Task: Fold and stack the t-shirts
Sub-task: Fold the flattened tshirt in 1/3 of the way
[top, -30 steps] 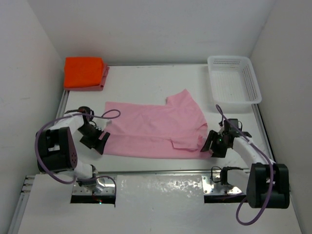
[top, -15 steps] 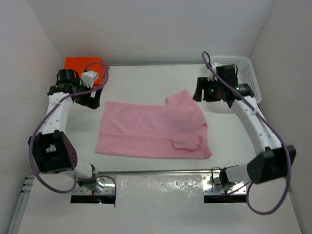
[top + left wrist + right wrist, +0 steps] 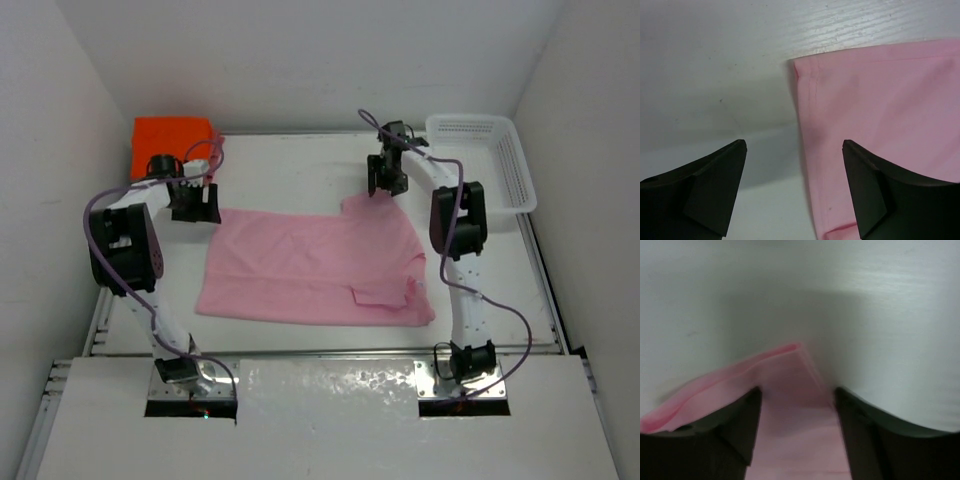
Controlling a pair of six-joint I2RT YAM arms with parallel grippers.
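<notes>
At the far left sits the folded orange t-shirt [image 3: 172,148]. Just in front of it hovers the left gripper [image 3: 196,205], fingers spread astride the far-left corner of the light pink t-shirt [image 3: 310,265], which lies flat in the middle of the table [image 3: 290,165]. The right gripper [image 3: 385,180], likewise spread, straddles its far-right tip. The cloth looks soft, light and limp, so pinching both far corners together should keep it from sagging.

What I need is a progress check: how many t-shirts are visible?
3. The light pink t-shirt lies spread mid-table; the orange t-shirt sits folded in the far left corner, atop the rose-red t-shirt, of which only an edge shows.
</notes>
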